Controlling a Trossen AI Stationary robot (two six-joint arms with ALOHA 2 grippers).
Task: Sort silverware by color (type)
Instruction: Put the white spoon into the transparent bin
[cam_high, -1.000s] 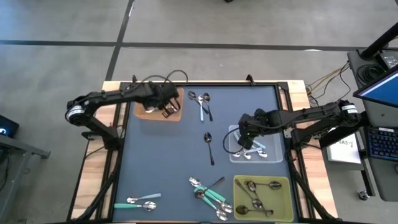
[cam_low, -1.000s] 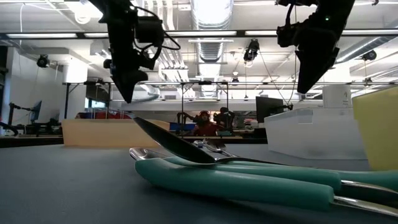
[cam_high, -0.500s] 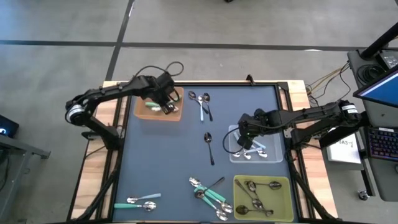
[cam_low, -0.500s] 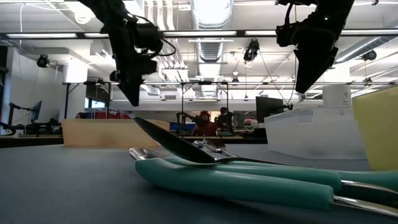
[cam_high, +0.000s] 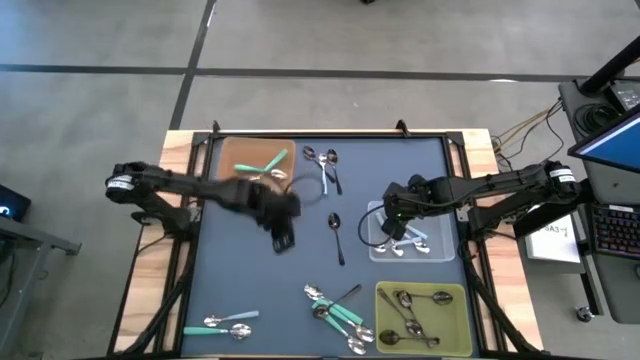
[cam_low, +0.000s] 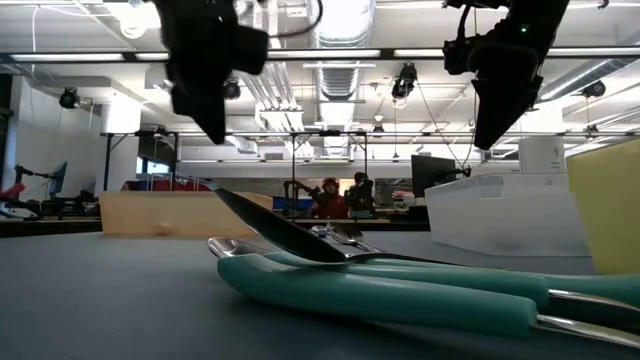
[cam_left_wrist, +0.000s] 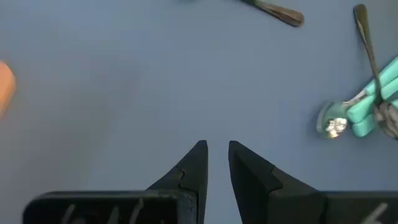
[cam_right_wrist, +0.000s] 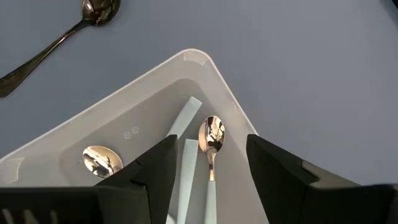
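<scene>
The silverware is small spoons with shiny bowls. Two teal-handled ones (cam_high: 262, 163) lie crossed in the brown tray (cam_high: 230, 152). Light-blue ones (cam_right_wrist: 186, 134) lie in the clear tray (cam_high: 405, 240), and dark ones (cam_high: 412, 312) in the green tray (cam_high: 455, 300). More lie loose on the mat: a far group (cam_high: 322, 165), a dark one (cam_high: 337, 236), a near cluster (cam_high: 335, 305) and a near-left pair (cam_high: 225, 322). My left gripper (cam_high: 283, 238) (cam_left_wrist: 216, 148) hangs over bare mat, fingers narrowly open and holding nothing. My right gripper (cam_high: 395, 228) (cam_right_wrist: 211, 142) hovers open above the clear tray.
The dark mat is framed by a black rail with wooden table edges outside it. In the left wrist view, teal spoons (cam_left_wrist: 367, 112) and dark handles (cam_left_wrist: 273, 9) lie ahead of the fingers. Bare mat spreads between the brown tray and the near-left pair. Teal handles (cam_low: 400, 290) fill the low view's foreground.
My left gripper has swung away from above the brown tray toward the table's middle and near edge, fast enough to blur. The teal spoons in the brown tray now show uncovered. My right arm has kept still.
</scene>
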